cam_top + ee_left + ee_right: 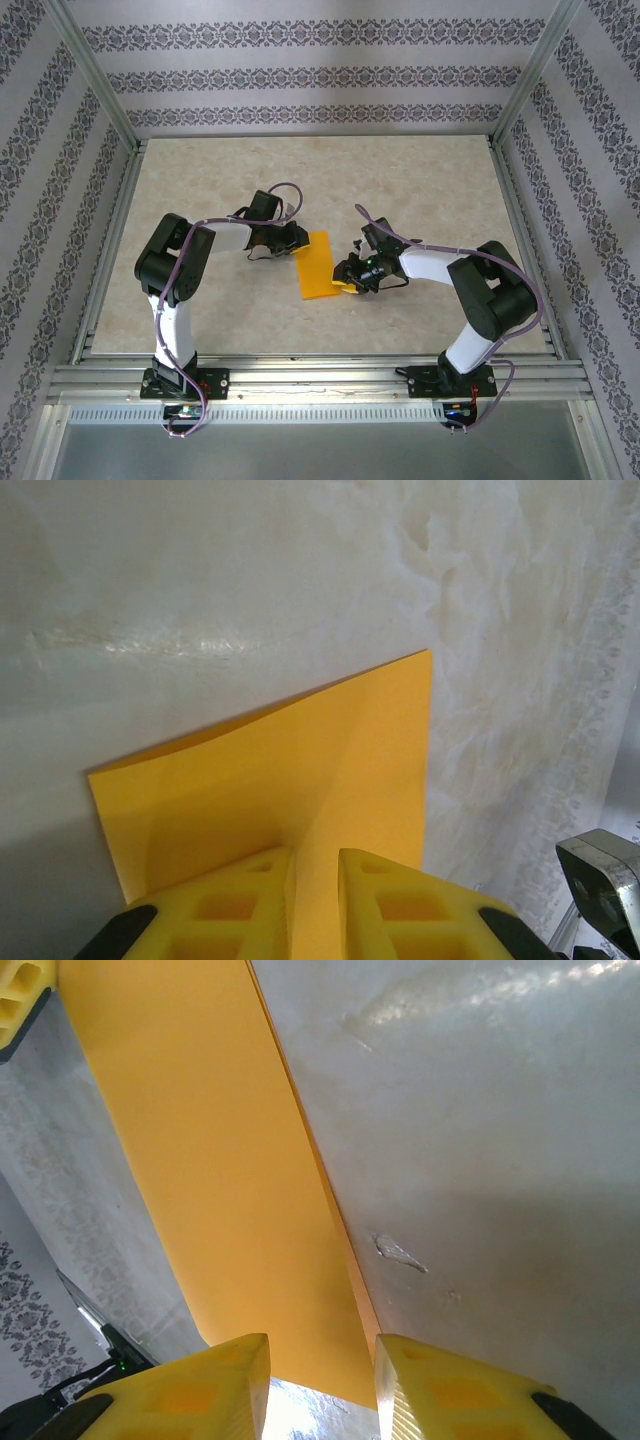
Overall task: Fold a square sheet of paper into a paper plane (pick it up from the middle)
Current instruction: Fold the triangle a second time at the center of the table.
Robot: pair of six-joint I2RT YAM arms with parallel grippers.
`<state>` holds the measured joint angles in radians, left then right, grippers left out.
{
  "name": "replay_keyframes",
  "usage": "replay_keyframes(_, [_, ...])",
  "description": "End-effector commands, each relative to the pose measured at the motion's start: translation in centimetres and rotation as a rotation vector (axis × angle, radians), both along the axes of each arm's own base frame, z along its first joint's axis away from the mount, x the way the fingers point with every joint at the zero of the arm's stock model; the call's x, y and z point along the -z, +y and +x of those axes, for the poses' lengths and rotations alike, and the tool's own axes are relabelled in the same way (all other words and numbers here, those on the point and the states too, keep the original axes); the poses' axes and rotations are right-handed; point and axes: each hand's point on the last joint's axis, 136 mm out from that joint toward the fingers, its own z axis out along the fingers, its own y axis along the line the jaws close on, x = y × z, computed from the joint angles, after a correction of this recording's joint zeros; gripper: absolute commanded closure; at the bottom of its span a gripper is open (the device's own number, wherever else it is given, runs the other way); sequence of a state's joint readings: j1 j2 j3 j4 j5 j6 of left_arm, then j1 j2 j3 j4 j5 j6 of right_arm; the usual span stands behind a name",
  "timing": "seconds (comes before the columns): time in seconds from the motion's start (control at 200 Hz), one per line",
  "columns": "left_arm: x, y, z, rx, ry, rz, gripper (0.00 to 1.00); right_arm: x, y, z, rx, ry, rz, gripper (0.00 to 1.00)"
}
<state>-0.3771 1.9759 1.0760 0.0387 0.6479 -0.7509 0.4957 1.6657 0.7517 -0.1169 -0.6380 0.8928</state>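
Two grippers at the orange sheet (320, 265), which I see around the desk (430, 180) centre. My left gripper (315, 855) is parted over one edge, jaws narrow; right gripper (320, 1345) stands parted at the opposite end, unclamped.

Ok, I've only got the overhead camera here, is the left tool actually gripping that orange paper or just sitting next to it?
Observer: Not gripping. Its wrist view shows the left tool part open at the paper, which runs in between the yellow fingers.
Operator: And the right one?
Observer: The right tool is open. The paper's end lies in the gap, not pinched.
Operator: Is it a single layer?
Observer: It looks doubled. The right wrist view shows a second layer along its long edge.
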Motion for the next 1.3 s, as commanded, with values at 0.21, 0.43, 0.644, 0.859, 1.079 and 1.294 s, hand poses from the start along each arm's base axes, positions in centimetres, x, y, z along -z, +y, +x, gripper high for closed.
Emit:
replay_keyframes(0.21, [2.4, 1.1, -0.8, -0.004, 0.055, 0.034, 0.8, 0.3, 0.8, -0.1, -0.017, 0.018, 0.003, 0.66])
replay_keyframes(0.43, [2.2, 0.8, -0.6, 0.003, 0.048, 0.017, 0.8, -1.1, 2.0, 0.7, -0.02, -0.027, 0.067, 0.68])
replay_keyframes(0.644, [1.6, -0.2, -0.2, 0.039, 0.036, -0.03, 0.79, -1.8, 2.3, 2.3, 0.03, -0.068, 0.114, 0.68])
replay_keyframes(0.859, [1.4, -0.6, 0.2, 0.077, 0.02, -0.026, 0.79, -2.1, 2.7, 3.7, 0.035, -0.11, 0.147, 0.67])
replay_keyframes(1.079, [1.1, -0.9, 1.2, 0.145, -0.03, 0.003, 0.79, -2.1, 1.7, 5.4, 0.024, -0.166, 0.182, 0.64])
replay_keyframes(1.294, [1.2, -1.1, 1.6, 0.222, -0.049, 0.047, 0.79, -2.2, 1.9, 6.2, -0.012, -0.178, 0.256, 0.64])
